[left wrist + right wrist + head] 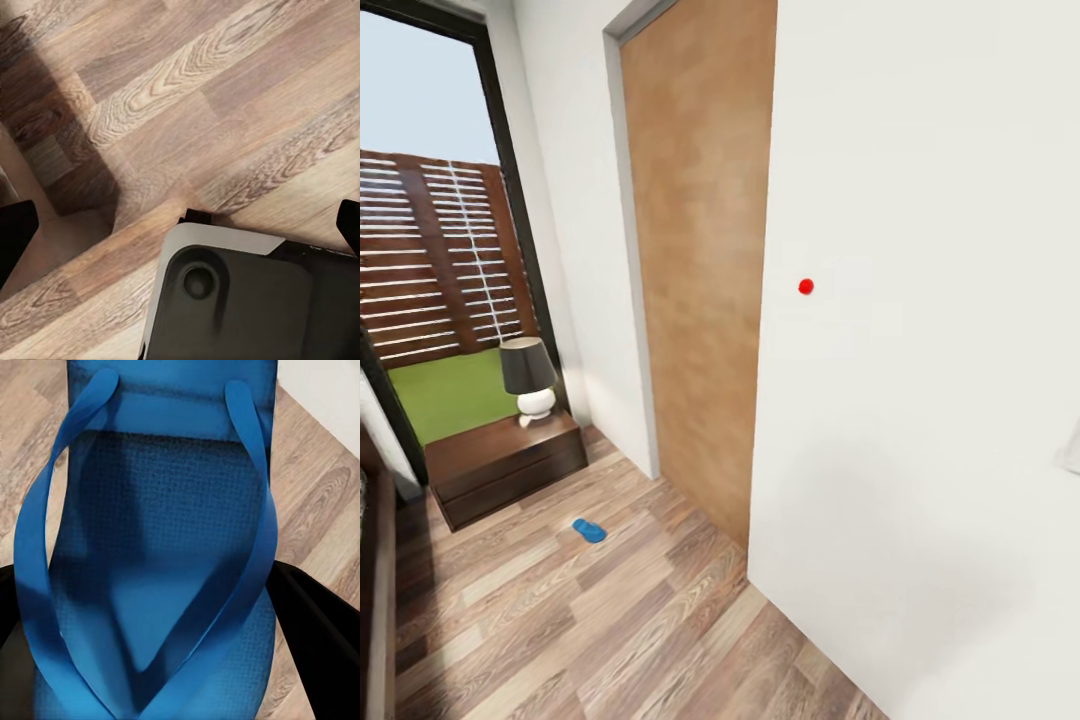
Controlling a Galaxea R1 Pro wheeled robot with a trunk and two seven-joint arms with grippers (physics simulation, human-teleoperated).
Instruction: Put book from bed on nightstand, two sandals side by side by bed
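Right pincer (161, 607) clamped around blue sandal (157, 532).

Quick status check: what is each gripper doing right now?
Left gripper: open, holding nothing.
Right gripper: shut on a blue sandal.

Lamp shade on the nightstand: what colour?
Black, over a white base; the lamp on the nightstand shows best in the head view.

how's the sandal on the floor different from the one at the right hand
The floor sandal lies flat on the wood planks in front of the nightstand, free of any hand; the other sandal sits between the right hand's dark fingers, its straps facing the wrist camera. The floor one looks tiny, far off; the other sits close up. Both are bright blue.
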